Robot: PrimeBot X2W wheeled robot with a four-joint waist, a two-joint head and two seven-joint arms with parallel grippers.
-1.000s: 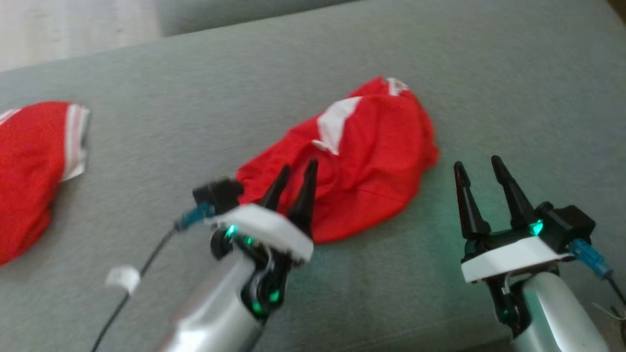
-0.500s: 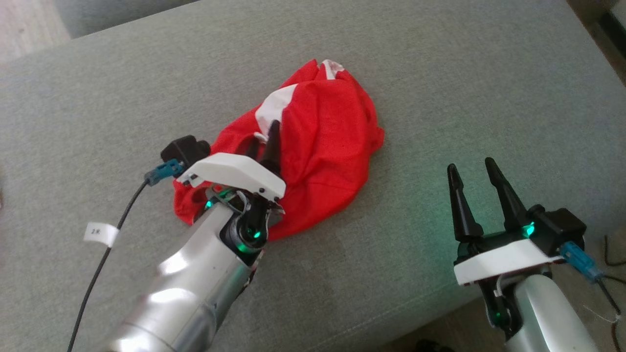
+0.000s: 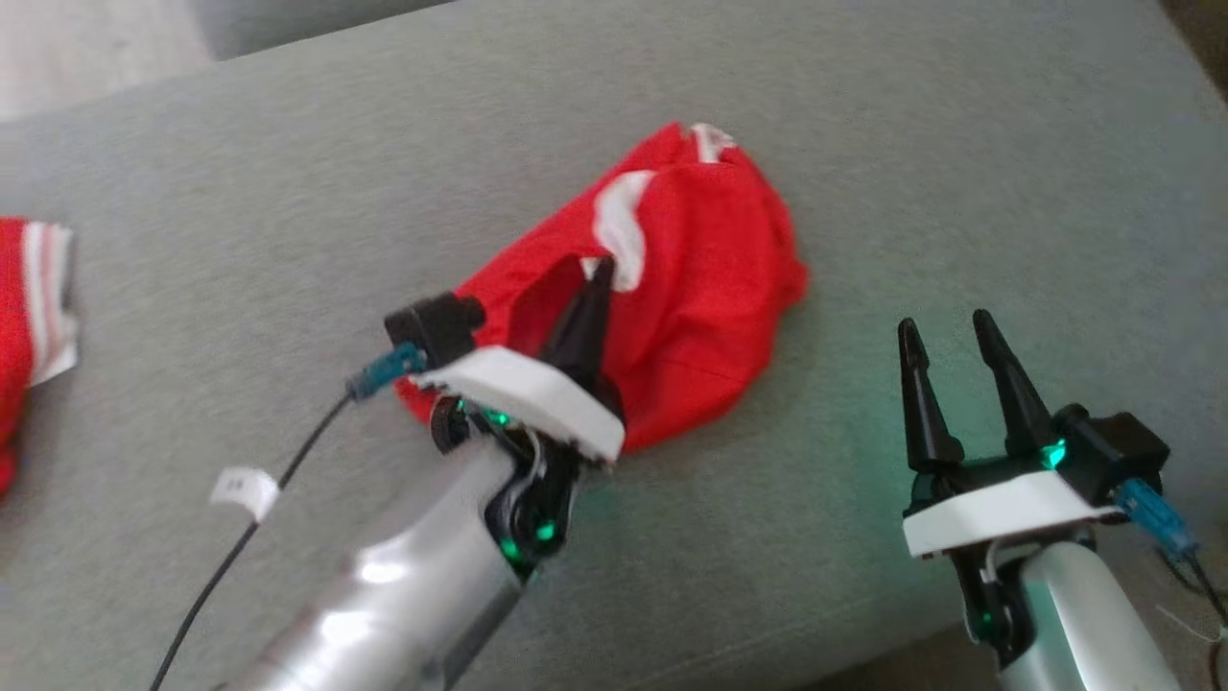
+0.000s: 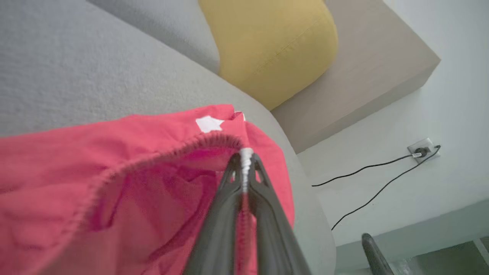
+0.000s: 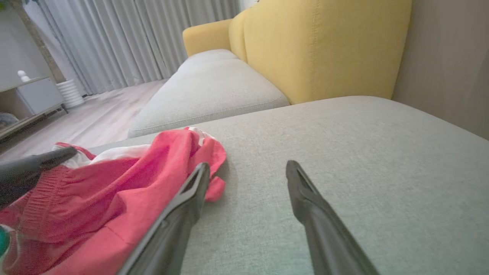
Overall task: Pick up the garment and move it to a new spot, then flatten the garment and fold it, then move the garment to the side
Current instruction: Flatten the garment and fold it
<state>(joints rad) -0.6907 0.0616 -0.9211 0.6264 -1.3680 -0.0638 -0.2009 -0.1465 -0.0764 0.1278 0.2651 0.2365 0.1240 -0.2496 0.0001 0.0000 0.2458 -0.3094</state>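
Observation:
A crumpled red garment with white patches lies in the middle of the grey sofa cushion. My left gripper is shut on it, pinching a ribbed hem with a white trim. The left wrist view shows the two fingers closed on that hem of the garment, at the gripper tips. My right gripper stands open over bare cushion to the right of the garment, holding nothing. In the right wrist view the garment lies left of the open right gripper.
A second red and white garment lies at the far left edge. A black cable with a white tag trails from the left wrist. A yellow backrest rises behind the cushion. The cushion's front edge runs by the right arm.
My left gripper has gone from open to shut on the garment's hem. The head camera has shifted, so the whole picture moved. The right gripper stays open in place.

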